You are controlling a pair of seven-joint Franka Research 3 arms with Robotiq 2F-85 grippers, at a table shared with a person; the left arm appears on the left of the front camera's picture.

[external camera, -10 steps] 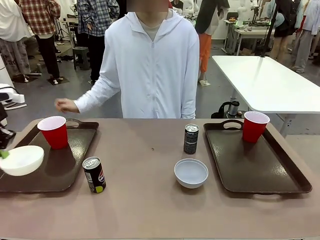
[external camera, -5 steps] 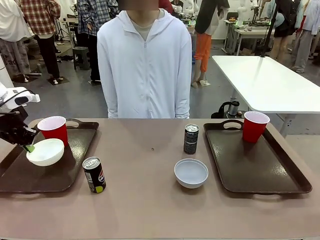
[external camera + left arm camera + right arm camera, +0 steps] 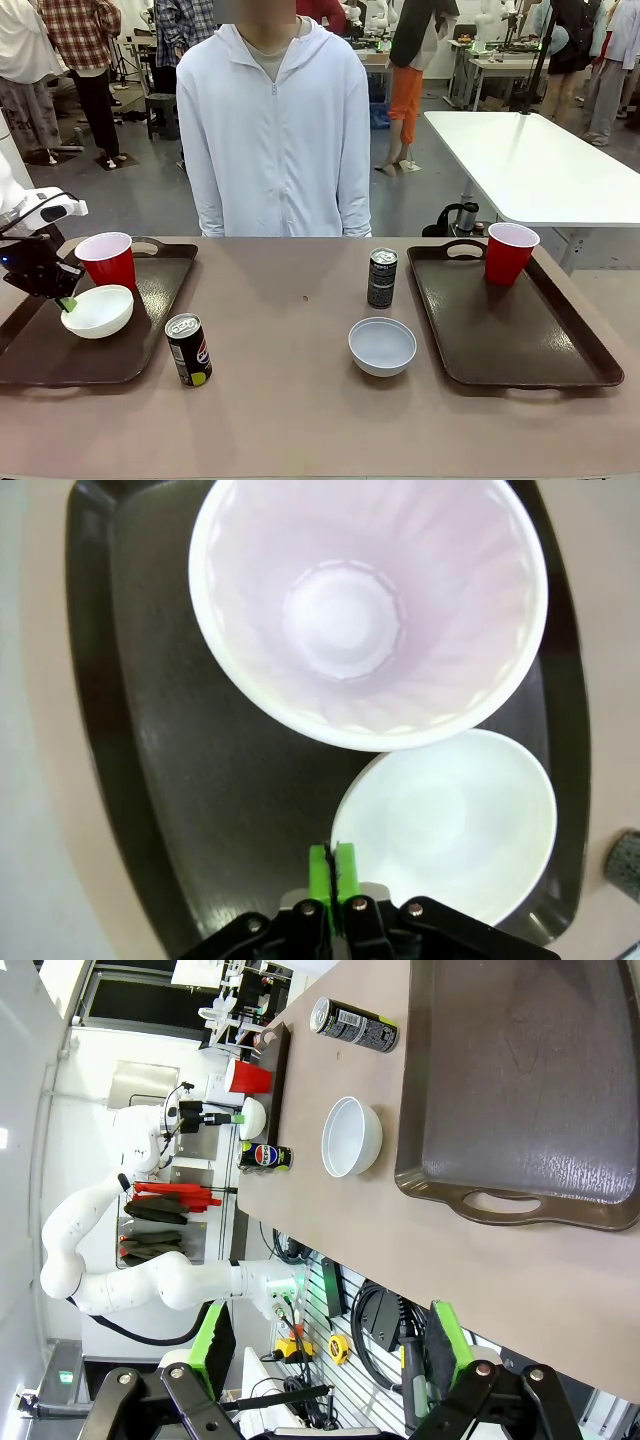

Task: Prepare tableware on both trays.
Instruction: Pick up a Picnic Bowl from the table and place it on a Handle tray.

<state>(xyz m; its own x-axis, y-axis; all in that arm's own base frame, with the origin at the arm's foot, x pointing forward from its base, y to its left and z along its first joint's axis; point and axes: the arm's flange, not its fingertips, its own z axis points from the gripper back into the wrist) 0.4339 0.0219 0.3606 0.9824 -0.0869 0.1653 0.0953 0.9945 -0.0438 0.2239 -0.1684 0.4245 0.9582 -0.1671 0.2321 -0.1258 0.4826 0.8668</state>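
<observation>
My left gripper (image 3: 62, 297) is shut on the left rim of a white bowl (image 3: 98, 310), which is low over or resting on the left brown tray (image 3: 150, 330), just in front of a red cup (image 3: 107, 262). From the left wrist, the green pads (image 3: 322, 868) pinch the bowl (image 3: 450, 820) rim beside the cup's white inside (image 3: 365, 610). One dark can (image 3: 188, 349) stands on the table right of that tray. A second can (image 3: 381, 277) and a second bowl (image 3: 382, 346) stand mid-table. The right tray (image 3: 515, 330) carries a red cup (image 3: 510, 252). My right gripper (image 3: 330, 1360) is open off the table's near edge.
A person in a white hooded jacket (image 3: 272, 130) stands at the far side, arms down. In the right wrist view, the right tray (image 3: 520, 1090), the bowl (image 3: 352, 1137) and the can (image 3: 355, 1025) lie beyond the open fingers. Bare tabletop spreads between the trays.
My left gripper carried the bowl from the tray's near-left edge inward, beside the red cup. The person drew the hand back from the tray and shifted left.
</observation>
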